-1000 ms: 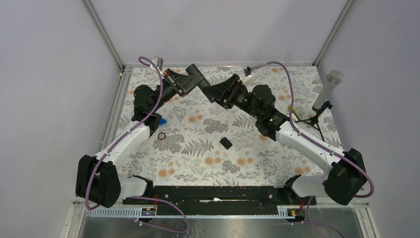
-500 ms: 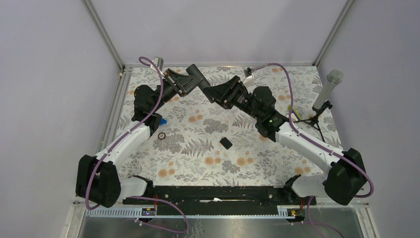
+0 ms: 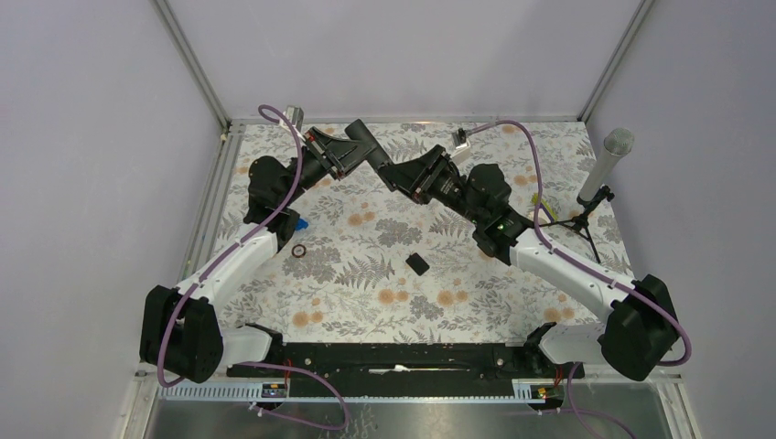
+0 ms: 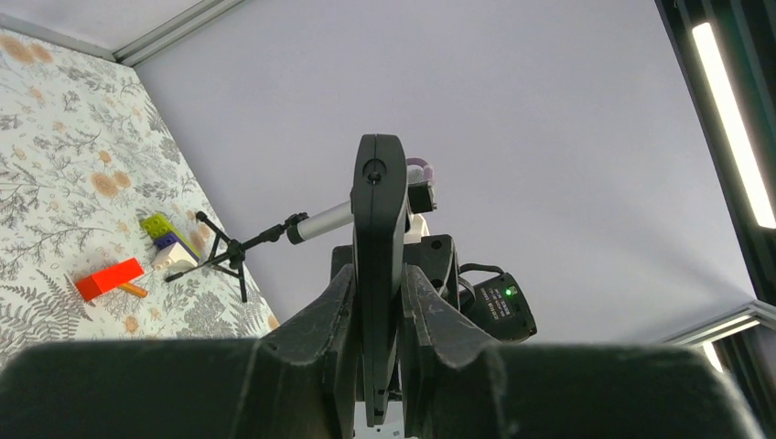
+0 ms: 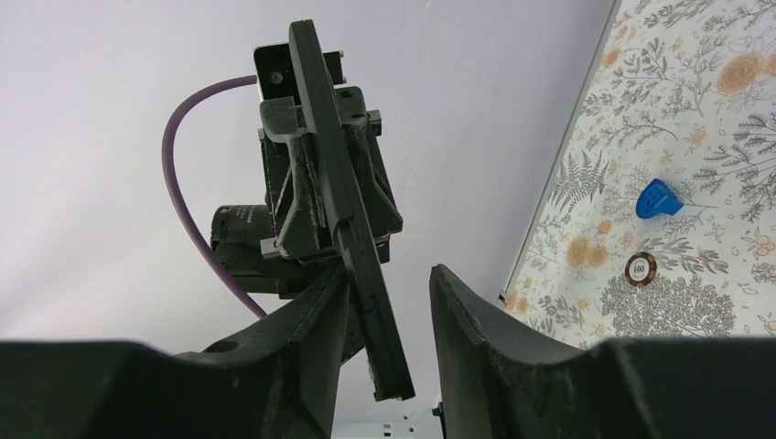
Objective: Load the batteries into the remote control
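The remote control [image 3: 364,143] is a slim black bar held up in the air over the back middle of the table. My left gripper [image 3: 346,154] is shut on it; in the left wrist view the remote [image 4: 379,219] stands on edge between the closed jaws of my left gripper [image 4: 379,279]. My right gripper [image 3: 392,174] is open at the remote's free end. In the right wrist view the remote [image 5: 340,206] passes between the jaws of my right gripper [image 5: 388,274], close to the left finger [image 5: 311,311]. The black back cover [image 3: 417,263] lies on the table. No batteries are visible.
A microphone on a stand [image 3: 602,172] is at the right edge. A red block [image 4: 109,278] and small coloured bricks [image 4: 161,229] lie near it. A blue piece [image 3: 295,222] and a dark ring [image 3: 299,251] lie at the left. Grey walls close in the back and sides.
My right arm has shifted slightly and turned its wrist while staying at the remote's end. The left arm and the remote have not moved.
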You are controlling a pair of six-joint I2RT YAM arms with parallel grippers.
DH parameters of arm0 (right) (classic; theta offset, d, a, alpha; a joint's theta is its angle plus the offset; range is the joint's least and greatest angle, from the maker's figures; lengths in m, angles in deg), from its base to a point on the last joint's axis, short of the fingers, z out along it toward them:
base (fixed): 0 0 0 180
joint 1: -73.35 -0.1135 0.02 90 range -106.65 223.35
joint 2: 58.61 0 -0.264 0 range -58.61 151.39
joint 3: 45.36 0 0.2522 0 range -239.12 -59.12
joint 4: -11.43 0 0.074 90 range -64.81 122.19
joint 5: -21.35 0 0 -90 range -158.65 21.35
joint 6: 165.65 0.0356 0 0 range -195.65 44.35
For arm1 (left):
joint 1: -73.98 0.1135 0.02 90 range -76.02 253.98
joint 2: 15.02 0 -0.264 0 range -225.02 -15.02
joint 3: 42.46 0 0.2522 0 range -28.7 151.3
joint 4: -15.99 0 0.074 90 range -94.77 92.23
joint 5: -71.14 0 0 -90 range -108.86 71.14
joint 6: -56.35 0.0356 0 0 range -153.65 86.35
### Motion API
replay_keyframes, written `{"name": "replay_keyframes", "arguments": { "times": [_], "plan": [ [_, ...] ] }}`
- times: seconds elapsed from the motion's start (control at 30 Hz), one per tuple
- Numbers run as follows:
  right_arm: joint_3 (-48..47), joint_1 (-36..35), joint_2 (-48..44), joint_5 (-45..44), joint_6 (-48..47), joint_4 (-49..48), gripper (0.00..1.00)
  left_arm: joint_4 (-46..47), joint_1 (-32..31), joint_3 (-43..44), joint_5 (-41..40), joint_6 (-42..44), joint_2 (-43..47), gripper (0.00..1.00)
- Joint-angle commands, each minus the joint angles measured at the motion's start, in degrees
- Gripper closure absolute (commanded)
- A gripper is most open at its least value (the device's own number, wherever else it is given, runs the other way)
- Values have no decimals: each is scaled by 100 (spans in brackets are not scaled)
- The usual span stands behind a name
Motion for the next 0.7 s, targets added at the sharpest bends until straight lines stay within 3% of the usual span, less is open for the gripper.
{"name": "replay_keyframes", "arguments": {
  "times": [0.0,0.13,0.27,0.4,0.67],
  "plan": [
    [115,33,-129,100,-121,82,56,261,13,304,-91,-177,215,100],
    [45,36,-106,49,-263,164,62,167,13,315,-14,-282,223,100],
    [19,36,-184,-6,-535,59,20,-93,19,296,75,-32,235,100],
    [39,34,-430,-46,-964,-140,1,-259,74,231,263,323,147,100],
    [64,35,-825,71,-2285,628,2,52,239,280,1251,812,-90,100]
  ]
}}
